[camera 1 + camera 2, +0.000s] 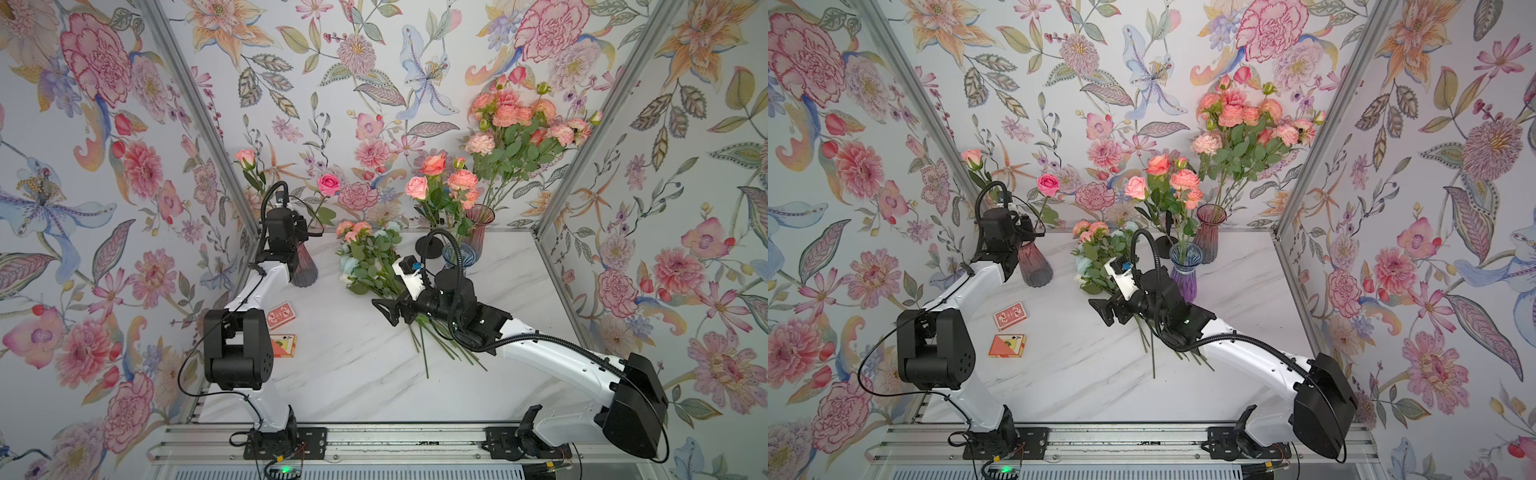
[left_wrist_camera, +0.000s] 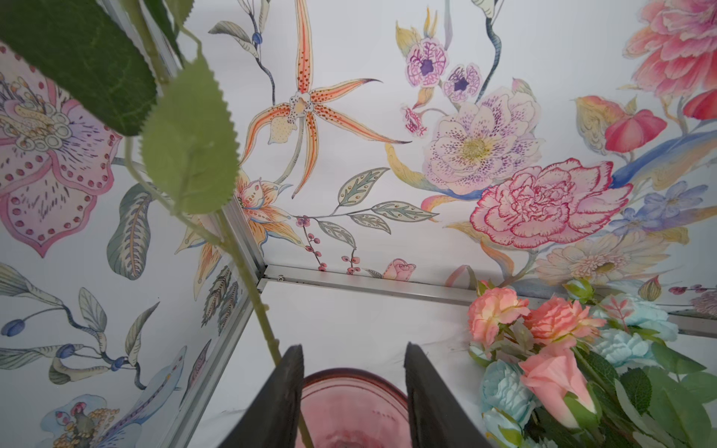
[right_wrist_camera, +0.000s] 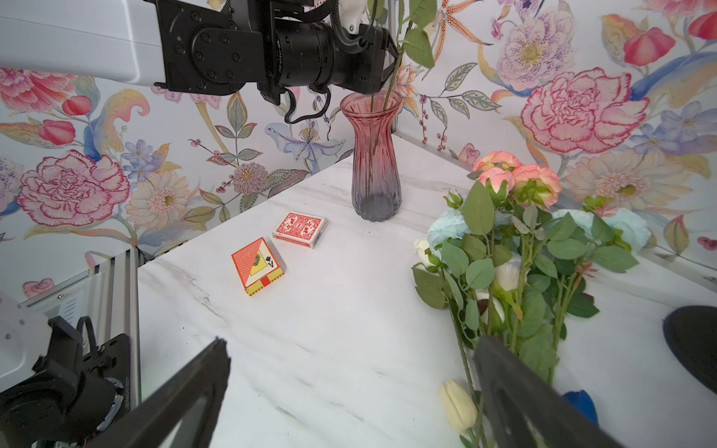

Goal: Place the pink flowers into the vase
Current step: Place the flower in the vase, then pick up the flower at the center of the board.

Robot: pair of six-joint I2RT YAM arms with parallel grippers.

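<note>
Desk (image 1: 353, 390): pink flowers (image 1: 353, 230) are laid mid-desk in a mixed bundle; two more are stood in the vase (image 1: 305, 270) near the back left corner. The left end effector (image 2: 353, 349) is held part-open over the rim, nothing clamped. The right end effector (image 3: 353, 343) is spread wide and empty beside the bundle's stems.

From my screen the vase (image 3: 374, 163) looks like ribbed, glossy tinted glass. The table (image 3: 329, 341) is smooth marble-look with a soft sheen, the pink flowers (image 2: 558, 318) are matt and cloth-like, and the frame rails (image 2: 368, 285) are brushed metal.
</note>
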